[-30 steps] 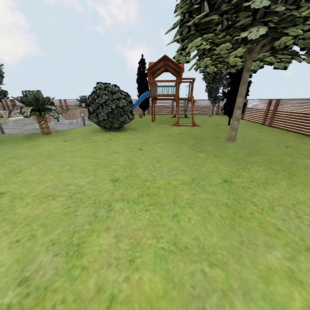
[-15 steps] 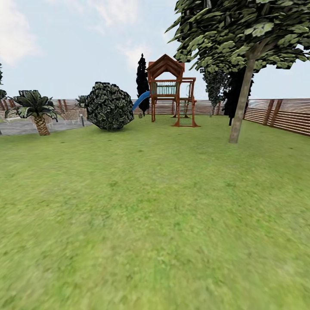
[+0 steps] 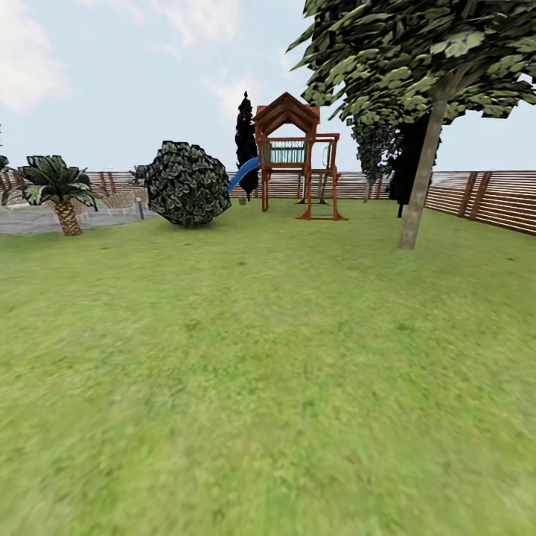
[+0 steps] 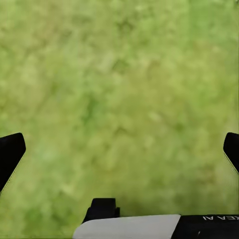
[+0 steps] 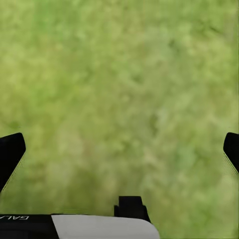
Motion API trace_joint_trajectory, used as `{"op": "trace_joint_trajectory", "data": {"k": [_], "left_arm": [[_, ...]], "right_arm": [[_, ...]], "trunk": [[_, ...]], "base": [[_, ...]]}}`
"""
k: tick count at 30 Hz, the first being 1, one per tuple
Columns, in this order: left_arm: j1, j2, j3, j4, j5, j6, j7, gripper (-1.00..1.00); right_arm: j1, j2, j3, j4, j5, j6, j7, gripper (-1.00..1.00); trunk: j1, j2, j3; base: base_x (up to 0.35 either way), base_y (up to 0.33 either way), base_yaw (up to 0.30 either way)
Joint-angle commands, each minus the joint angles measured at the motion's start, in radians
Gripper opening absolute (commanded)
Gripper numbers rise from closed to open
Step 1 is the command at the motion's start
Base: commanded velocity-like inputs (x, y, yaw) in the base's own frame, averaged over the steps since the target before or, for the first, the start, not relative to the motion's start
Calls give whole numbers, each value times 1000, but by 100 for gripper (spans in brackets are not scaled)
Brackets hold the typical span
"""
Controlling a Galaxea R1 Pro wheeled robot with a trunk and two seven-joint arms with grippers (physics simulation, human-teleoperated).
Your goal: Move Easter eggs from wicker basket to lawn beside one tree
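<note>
Both the left gripper (image 4: 119,149) and right gripper (image 5: 119,149) are hanging spread apart, empty, over lawn (image 3: 268,387); the tree (image 3: 420,179) is standing ahead toward the right arm's side, near the fence (image 3: 491,197).

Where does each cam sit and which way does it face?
Head: on the robot's head, facing forward across the lawn toward the pale-trunked tree, playset and fence; no arms in frame.
Left wrist: looks down at grass; left gripper jaws wide apart at the frame edges.
Right wrist: same, right gripper open.
Shared: all three see lawn.
</note>
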Motion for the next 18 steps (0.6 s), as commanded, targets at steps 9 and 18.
{"op": "trace_joint_trajectory", "data": {"k": [9,18], "left_arm": [[0,0,-5,-1,-1,-1,8,100],[0,0,-5,-1,-1,-1,8,100]], "right_arm": [[0,0,1,-1,0,-3,-1,100],[0,0,1,-1,0,-3,-1,100]], "trunk": [[1,0,-1],[1,0,-1]], "base": [[335,0,0],[335,0,0]]}}
